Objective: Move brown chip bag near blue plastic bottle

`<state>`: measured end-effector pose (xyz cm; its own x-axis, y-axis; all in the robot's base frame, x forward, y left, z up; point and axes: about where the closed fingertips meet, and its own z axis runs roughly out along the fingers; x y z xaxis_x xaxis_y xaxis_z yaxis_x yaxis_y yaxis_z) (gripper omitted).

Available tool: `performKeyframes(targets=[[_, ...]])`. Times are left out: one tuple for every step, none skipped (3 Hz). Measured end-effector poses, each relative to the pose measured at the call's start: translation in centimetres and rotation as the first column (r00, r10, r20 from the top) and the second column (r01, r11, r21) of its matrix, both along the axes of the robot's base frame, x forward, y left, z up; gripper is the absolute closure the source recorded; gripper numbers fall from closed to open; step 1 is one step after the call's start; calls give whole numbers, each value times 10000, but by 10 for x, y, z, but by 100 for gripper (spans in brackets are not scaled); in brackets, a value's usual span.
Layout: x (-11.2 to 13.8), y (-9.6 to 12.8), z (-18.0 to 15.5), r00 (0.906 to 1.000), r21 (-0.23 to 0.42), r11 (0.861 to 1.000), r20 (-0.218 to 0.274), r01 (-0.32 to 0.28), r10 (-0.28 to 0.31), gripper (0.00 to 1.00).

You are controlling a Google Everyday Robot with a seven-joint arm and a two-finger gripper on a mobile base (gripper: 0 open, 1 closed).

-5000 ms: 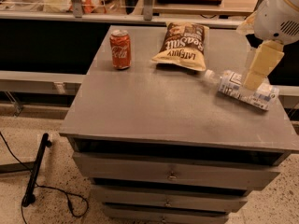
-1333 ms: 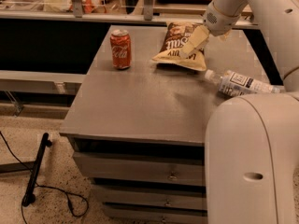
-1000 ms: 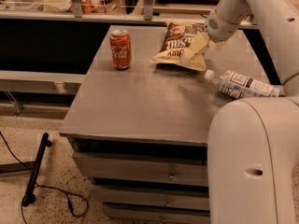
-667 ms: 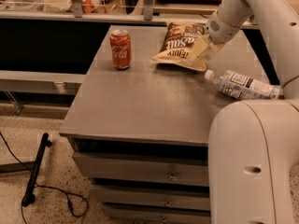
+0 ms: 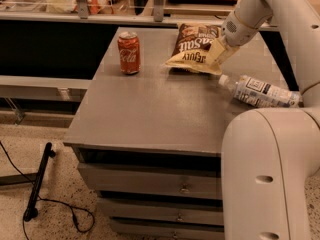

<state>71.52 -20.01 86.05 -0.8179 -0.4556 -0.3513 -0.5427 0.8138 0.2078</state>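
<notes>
The brown chip bag was crinkly film with a soft sheen. The gripper, of pale matt plastic, sat at the bag's right edge, far back on the table — its grey top smooth and matt. The blue plastic bottle was clear, glossy plastic with a paper-like label; the red can — shiny metal. The white arm shell looked smooth.

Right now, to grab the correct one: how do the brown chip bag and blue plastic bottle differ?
The brown chip bag is dark and opaque; the blue plastic bottle is pale and clear. The gripper is at the bag's edge, not the bottle. Both lie on the cabinet top.
</notes>
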Motion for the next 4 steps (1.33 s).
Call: performKeyframes(targets=[[-2, -4, 15, 9998, -270, 9996, 181, -58, 63, 100], [-12, -26, 27, 9993, -806, 9961, 170, 347, -335, 100], [-25, -53, 40, 9951, -1373, 9856, 164, 992, -979, 100], [-40, -73, 52, 9876, -1795, 9713, 120, 1560, -1564, 100]])
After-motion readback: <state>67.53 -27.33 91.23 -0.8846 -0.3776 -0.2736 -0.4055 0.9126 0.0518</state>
